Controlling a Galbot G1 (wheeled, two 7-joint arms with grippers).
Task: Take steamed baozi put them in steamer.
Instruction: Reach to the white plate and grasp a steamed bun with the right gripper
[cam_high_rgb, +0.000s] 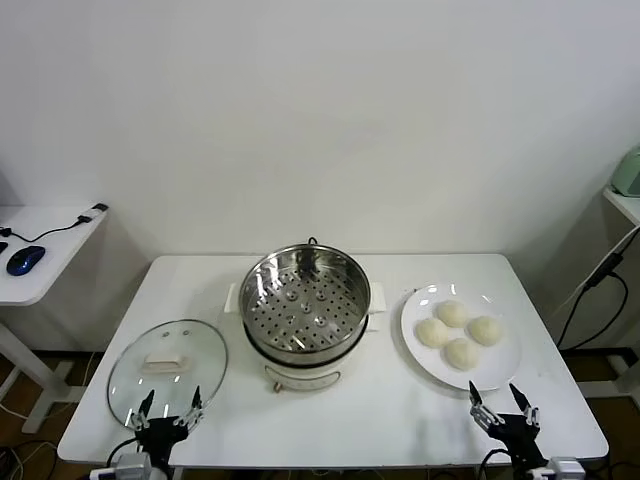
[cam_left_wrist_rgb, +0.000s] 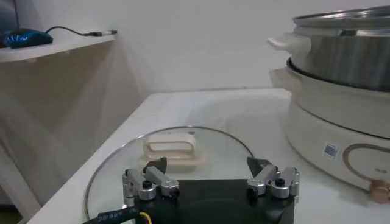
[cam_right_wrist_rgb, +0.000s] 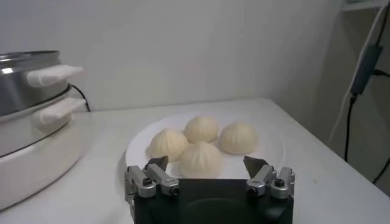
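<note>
You've got all four steamed baozi (cam_high_rgb: 458, 335) clustered on the white plate (cam_high_rgb: 505, 362), to the right of the steamer (cam_high_rgb: 305, 300), which stands uncovered mid-table with its perforated tray bare. Your right gripper (cam_high_rgb: 504, 405) hovers at the table's near edge just before the plate, fingers spread, holding nothing. Your left gripper (cam_high_rgb: 169, 410) waits, spread wide too, over the near rim of the glass lid (cam_high_rgb: 167, 365)

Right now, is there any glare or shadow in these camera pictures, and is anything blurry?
Head view: even light, bright reflections inside the steamer, faint sheen on the glass lid. Left wrist view: the blue mouse far off is soft; the left gripper is sharp. Right wrist view: four baozi cast soft shadows on their white plate.
</note>
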